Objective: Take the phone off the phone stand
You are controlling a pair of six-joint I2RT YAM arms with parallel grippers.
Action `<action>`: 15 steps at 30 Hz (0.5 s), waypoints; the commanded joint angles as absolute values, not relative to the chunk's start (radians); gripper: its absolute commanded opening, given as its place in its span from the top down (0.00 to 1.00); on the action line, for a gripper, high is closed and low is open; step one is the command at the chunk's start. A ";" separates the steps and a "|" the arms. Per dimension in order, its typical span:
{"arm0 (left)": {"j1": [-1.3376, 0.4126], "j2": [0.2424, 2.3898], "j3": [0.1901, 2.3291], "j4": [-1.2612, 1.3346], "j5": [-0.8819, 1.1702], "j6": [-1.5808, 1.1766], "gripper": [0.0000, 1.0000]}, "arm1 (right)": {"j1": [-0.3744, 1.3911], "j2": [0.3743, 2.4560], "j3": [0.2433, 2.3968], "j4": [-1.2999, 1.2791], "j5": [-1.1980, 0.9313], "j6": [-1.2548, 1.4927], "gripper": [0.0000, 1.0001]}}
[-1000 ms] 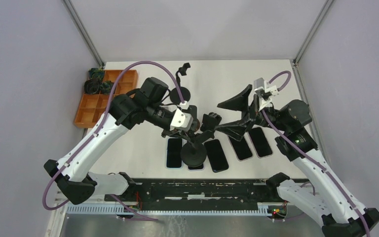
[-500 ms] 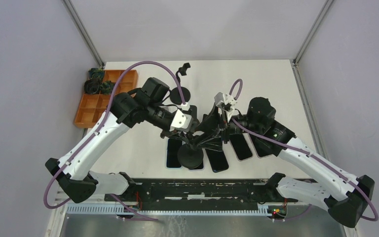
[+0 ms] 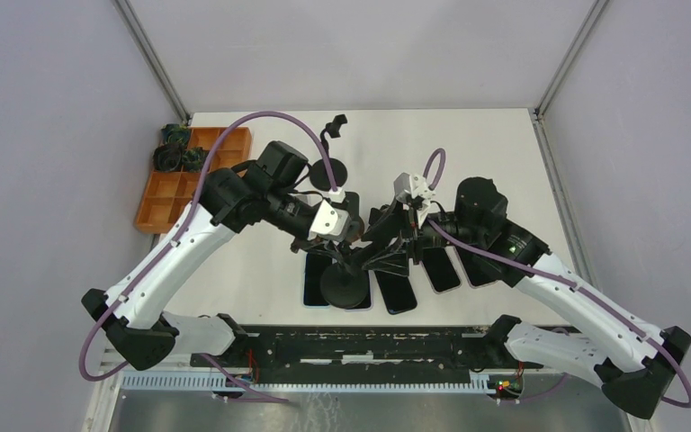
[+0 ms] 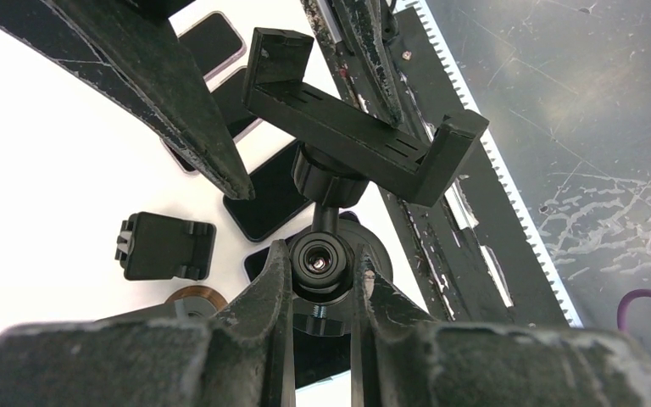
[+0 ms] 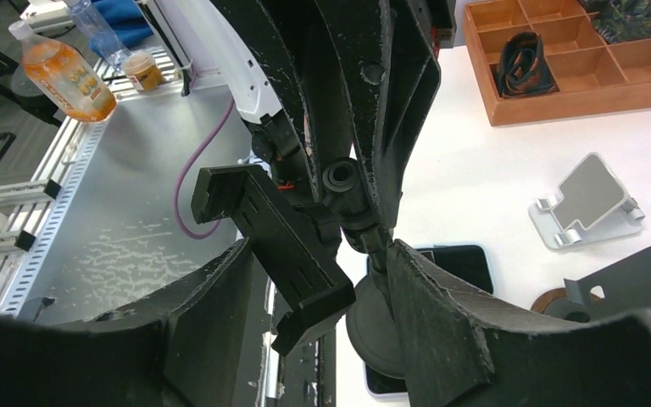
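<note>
— Why is the phone stand taken between two arms?
— It is steadied by the left gripper. Its fingers are closed on the neck under the cradle, so that the stand is not tipped or dragged when the cradle is handled. The right gripper is placed around the cradle with its fingers spread to both sides. Whether they touch it cannot be confirmed.
— And where is the phone to be found?
— No phone is seen in the cradle, which looks empty in both wrist views. Several phones are laid flat in a row along the near edge of the table, close to the stand's base. Probably the wanted one is among them, but which one cannot be told.
</note>
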State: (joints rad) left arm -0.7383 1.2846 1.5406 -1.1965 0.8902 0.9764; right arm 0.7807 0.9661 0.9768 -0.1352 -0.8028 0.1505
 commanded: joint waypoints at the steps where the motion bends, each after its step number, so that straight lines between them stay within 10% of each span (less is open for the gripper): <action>1: -0.741 1.270 1.602 -1.170 0.955 1.028 0.98 | 0.791 0.962 1.022 -0.166 -0.763 0.091 0.37; 15: -0.741 1.304 1.667 -1.227 0.962 1.041 0.98 | 0.884 1.017 1.077 -0.281 -0.694 -0.030 0.42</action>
State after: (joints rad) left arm -0.7376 1.3087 1.5761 -1.2488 0.8810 0.9779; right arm 0.8654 1.0058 1.0222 -0.2054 -0.7612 0.0669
